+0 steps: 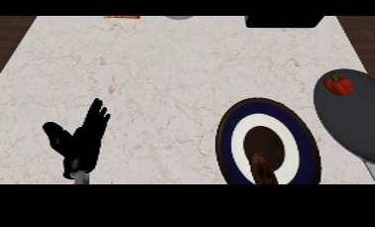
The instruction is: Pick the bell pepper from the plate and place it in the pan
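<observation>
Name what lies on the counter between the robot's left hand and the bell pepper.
In the head view, the plate lies between the left hand and the bell pepper.

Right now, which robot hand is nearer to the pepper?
Can't compare: only the left robot hand shows, open at lower left, far across the counter from the pepper in the pan at right. The right robot hand is out of view.

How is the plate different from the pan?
The plate has dark blue and white rings with a brown middle, while the pan is plain grey. The pan holds the red bell pepper; the plate has no pepper on it, only a brown shape near its lower edge that I cannot identify. The plate shows almost whole, but the pan runs off the view's right side. Both are round and sit on the marble counter.
</observation>
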